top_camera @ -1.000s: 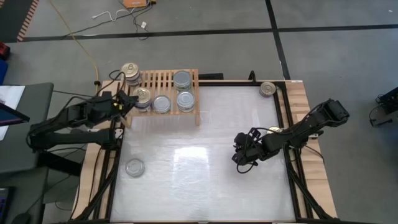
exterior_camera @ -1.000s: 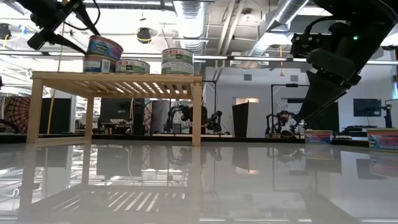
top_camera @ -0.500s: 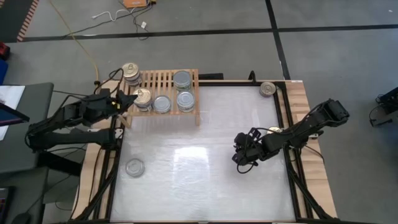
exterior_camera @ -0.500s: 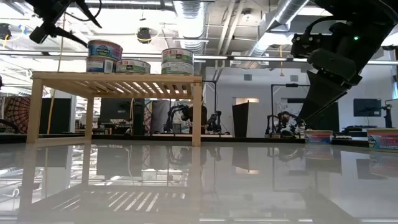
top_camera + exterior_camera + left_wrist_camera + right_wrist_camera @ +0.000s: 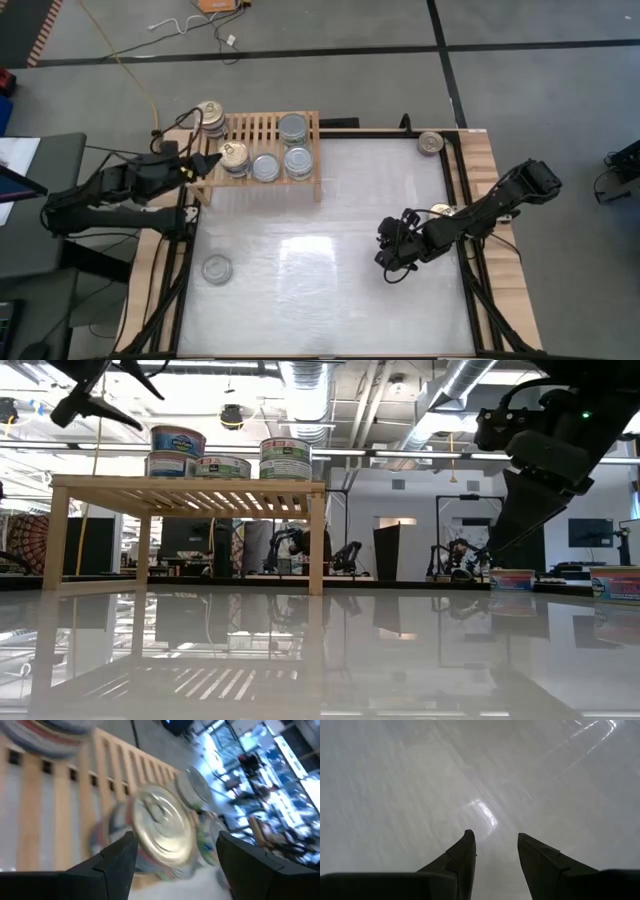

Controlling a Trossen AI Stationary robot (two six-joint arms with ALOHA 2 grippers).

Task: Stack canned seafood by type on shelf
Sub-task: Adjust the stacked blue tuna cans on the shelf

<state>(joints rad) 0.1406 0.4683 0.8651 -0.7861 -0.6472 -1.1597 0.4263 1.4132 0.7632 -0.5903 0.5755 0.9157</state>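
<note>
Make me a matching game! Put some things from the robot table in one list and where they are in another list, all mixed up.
Things:
1. gold-top can
2. silver can
3. corner can
4. right gripper

Places:
A. alone on the white table, near the left arm's side
B. over bare table, holding nothing
C. on the wooden shelf, on top of another can
D. far right corner of the table

Pairs: 1-C, 2-A, 3-D, 4-B

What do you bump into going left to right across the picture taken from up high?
Left gripper → gold-top can on the shelf → silver-top can → right gripper over the table → lone can at the table's corner.
</note>
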